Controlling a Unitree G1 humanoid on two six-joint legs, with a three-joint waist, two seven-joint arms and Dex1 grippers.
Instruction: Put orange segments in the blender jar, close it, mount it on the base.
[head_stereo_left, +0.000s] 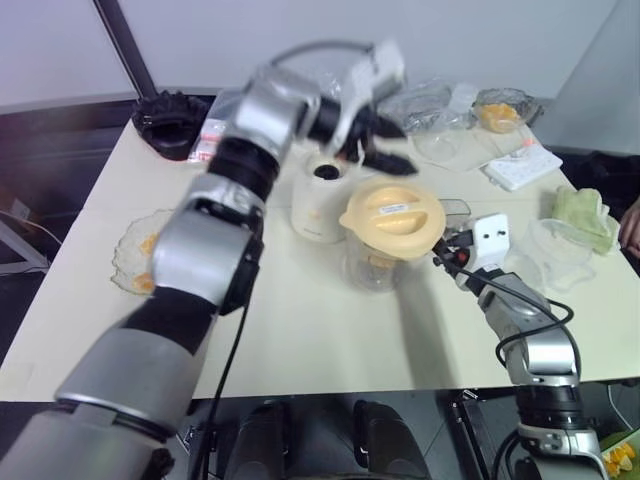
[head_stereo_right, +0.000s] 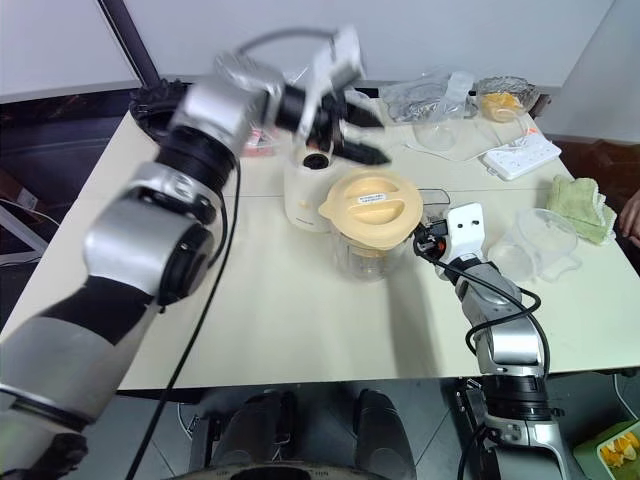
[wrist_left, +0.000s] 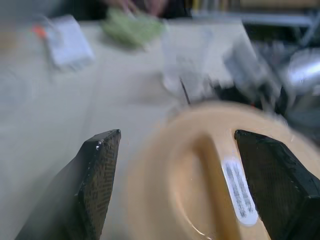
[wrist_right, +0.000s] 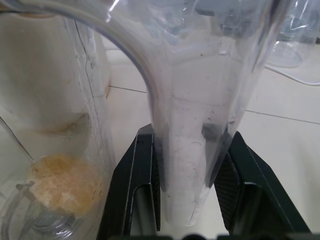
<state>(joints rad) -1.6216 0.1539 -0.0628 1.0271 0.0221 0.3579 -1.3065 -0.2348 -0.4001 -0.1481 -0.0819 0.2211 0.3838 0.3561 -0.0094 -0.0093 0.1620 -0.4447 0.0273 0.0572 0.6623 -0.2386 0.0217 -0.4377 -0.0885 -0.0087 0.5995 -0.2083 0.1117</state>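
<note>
Blender jar (head_stereo_left: 378, 262) stood lidded on worktop (head_stereo_left: 300, 330) beside base (head_stereo_left: 318, 205) | our right hand (wrist_right: 185, 175) clamped its handle | left hand (wrist_left: 175, 190) spread, empty, above lid (head_stereo_left: 392, 216) | we should lift jar straight, seat squarely on socket.

At frame centre the blender jar (head_stereo_left: 385, 262) stands on the table (head_stereo_left: 300, 330), lid (head_stereo_left: 392, 217) on it; the base (head_stereo_left: 320, 205) is just left behind, and the glass bowl (head_stereo_left: 133, 258) at far left.

no text can be read; the white label (head_stereo_left: 397, 209) on the pale-orange lid (head_stereo_left: 392, 222) is illegible
</note>
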